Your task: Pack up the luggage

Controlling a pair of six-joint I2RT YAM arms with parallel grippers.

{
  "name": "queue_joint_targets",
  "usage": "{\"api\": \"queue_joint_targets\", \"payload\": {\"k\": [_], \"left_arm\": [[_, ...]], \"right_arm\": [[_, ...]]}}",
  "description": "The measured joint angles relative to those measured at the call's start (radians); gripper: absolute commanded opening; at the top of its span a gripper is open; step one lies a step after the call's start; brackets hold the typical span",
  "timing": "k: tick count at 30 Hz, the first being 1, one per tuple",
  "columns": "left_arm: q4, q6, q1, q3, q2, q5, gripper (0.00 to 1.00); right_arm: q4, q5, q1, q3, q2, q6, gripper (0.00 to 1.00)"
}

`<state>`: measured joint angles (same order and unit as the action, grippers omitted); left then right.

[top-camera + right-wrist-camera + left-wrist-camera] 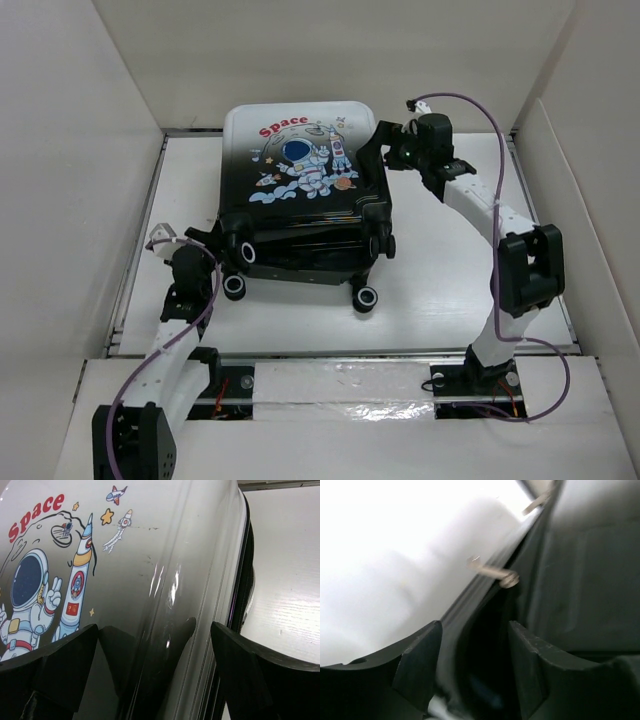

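The luggage (300, 170) lies flat in the middle of the table with its lid down, the astronaut and red "Space" print facing up and its wheels (366, 298) toward me. My left gripper (225, 238) is at its front left corner. In the left wrist view that gripper (475, 650) is open, straddling the dark seam of the luggage (585, 580), with a metal zipper pull (492, 572) just beyond the fingertips. My right gripper (372, 155) sits at the luggage's right rear edge. Up close it (155, 670) stands wide open over the glossy shell (125, 555), holding nothing.
The white table (450, 280) is boxed in by tall white walls on the left (70, 200) and right (590, 200). A second wheel (235, 287) sticks out near my left arm. A purple cable (480, 110) loops above the right wrist.
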<state>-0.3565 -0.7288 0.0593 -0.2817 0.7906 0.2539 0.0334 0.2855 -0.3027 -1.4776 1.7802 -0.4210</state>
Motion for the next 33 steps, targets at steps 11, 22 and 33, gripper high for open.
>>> {"api": "queue_joint_targets", "payload": {"k": [11, 22, 33], "left_arm": [[0.178, -0.073, 0.009, -0.012, 0.06, 0.056, 0.43], [0.118, -0.025, 0.028, -0.07, 0.184, 0.019, 0.0], [0.239, -0.191, 0.69, -0.076, 0.207, 0.582, 0.0]], "right_arm": [[0.011, -0.004, 0.003, 0.053, -0.09, 0.06, 1.0], [0.01, 0.051, 0.019, 0.032, -0.024, 0.072, 0.97], [0.036, 0.093, 0.021, -0.326, 0.249, 0.113, 0.91]]}}
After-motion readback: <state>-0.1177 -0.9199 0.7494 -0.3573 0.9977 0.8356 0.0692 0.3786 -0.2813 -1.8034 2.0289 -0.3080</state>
